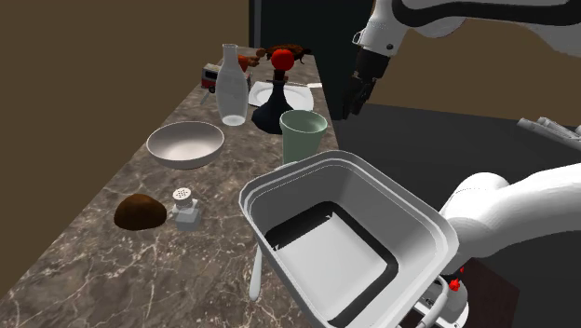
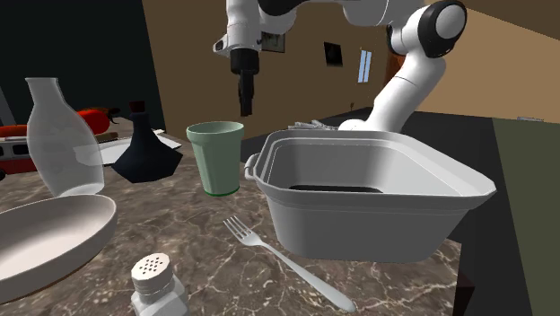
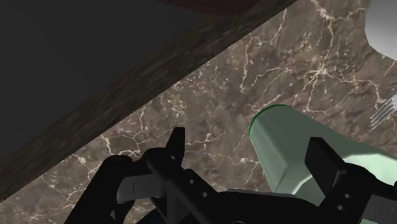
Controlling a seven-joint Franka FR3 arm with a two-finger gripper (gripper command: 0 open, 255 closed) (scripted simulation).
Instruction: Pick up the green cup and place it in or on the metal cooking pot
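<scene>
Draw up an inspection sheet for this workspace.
Surface: dark marbled counter, crowded.
Job's things: green cup upright beside the grey pot, not in it.
Clutter: bowl, glass carafe, dark vase, shaker, brown lump, fork by the pot.
Gripper: above the cup, jaws apart, holding nothing.
Cables: nothing seen.
Surroundings: brown wall behind the counter.

open air above green cup (image 2: 216,157), grey pot (image 2: 359,215) just beside, dark vase (image 2: 144,154) near other side
</scene>
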